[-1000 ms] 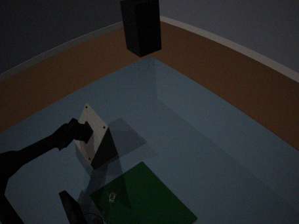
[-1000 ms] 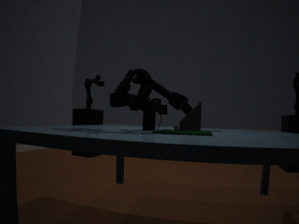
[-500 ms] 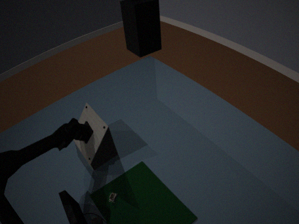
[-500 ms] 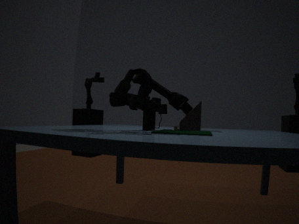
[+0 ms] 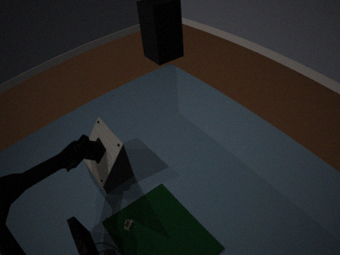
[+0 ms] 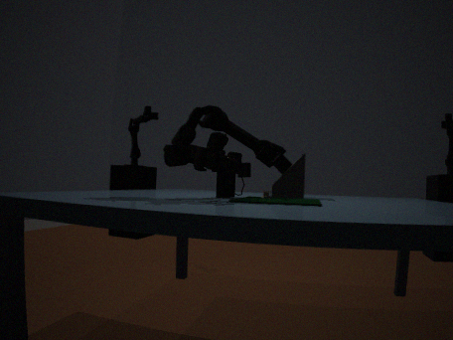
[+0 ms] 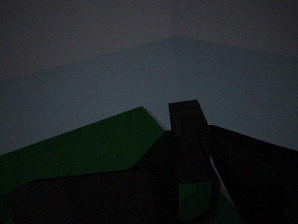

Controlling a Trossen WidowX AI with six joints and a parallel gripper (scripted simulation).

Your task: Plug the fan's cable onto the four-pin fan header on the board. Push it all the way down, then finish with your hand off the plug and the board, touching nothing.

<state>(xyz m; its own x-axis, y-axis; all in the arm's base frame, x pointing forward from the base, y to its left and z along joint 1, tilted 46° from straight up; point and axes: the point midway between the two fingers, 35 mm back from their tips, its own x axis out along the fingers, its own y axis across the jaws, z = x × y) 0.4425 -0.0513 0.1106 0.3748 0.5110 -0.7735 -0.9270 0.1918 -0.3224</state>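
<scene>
Exterior view puts my narrowly parted gripper (image 6: 244, 169) (image 7: 189, 135), shut on the plug (image 7: 189, 122), above and apart from the header (image 5: 128, 224) (image 6: 266, 194) at five o'clock; seating, release and withdrawal remain.

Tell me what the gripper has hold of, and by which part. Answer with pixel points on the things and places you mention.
The gripper (image 7: 189, 135) holds a dark, blocky piece (image 7: 189, 122), apparently by its sides. Whether that is the cable's plug cannot be told in this dim light.
</scene>
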